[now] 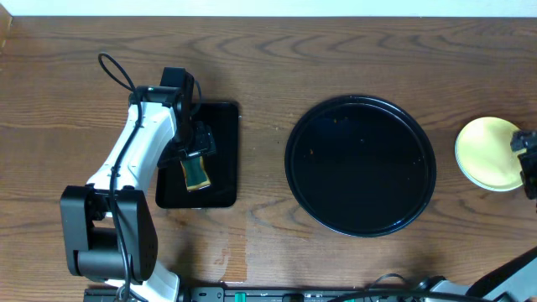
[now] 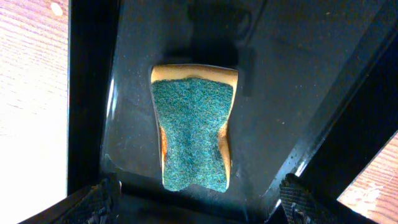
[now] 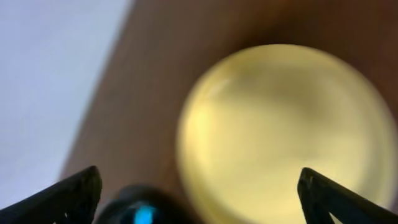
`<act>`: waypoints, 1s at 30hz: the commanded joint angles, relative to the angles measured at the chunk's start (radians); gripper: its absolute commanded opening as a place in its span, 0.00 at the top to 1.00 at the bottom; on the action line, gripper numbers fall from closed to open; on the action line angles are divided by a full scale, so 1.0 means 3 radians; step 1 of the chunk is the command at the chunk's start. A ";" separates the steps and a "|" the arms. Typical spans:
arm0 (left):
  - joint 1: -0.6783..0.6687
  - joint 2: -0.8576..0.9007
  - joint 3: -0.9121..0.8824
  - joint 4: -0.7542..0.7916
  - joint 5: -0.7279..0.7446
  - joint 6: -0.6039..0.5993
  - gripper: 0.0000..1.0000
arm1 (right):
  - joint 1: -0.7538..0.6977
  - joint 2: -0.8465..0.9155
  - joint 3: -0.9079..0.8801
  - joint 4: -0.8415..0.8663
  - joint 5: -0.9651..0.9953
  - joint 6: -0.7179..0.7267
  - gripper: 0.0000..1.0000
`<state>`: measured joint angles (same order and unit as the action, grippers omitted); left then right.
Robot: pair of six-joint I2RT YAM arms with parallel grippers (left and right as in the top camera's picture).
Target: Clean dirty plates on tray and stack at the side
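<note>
The round glossy black tray point(image 1: 361, 165) sits right of centre with no plate on it. A pale yellow plate point(image 1: 487, 153) lies on the wood at the table's right side, blurred and filling the right wrist view point(image 3: 286, 124). What lies under it is the table top. My right gripper point(image 1: 527, 159) hangs at the plate's right edge, open point(image 3: 199, 183), with nothing between its fingers. My left gripper point(image 1: 196, 143) is open point(image 2: 200, 196) over a green-and-yellow sponge point(image 2: 194, 134), which lies free on the small rectangular black tray point(image 1: 220, 126).
The sponge point(image 1: 195, 172) rests in the lower half of the rectangular tray. The left arm's base point(image 1: 200, 294) stands at the front left. A pale strip point(image 1: 268, 8) runs beyond the table's far edge. A dark blurred part with a blue light point(image 3: 140, 208) shows low in the right wrist view.
</note>
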<state>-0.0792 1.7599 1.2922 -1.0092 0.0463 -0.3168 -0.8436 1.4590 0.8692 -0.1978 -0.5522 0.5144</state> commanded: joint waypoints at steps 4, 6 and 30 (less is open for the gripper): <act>0.0014 0.0006 0.0004 -0.0006 -0.0017 -0.0004 0.17 | 0.0627 -0.0938 0.0047 -0.0403 -0.0765 -0.0351 0.01; 0.0014 0.0006 0.0004 -0.0006 -0.0017 -0.0004 0.17 | 0.0889 -0.1142 0.0047 -0.0567 -0.0717 -0.0595 0.01; 0.0014 0.0006 0.0004 -0.0006 -0.0017 -0.0004 0.17 | 0.2387 -0.2001 0.0047 -0.2096 0.0099 -0.0871 0.01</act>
<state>-0.0792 1.7599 1.2922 -1.0096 0.0467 -0.3168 -0.1337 0.8597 0.8726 -0.8127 -0.6193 0.2840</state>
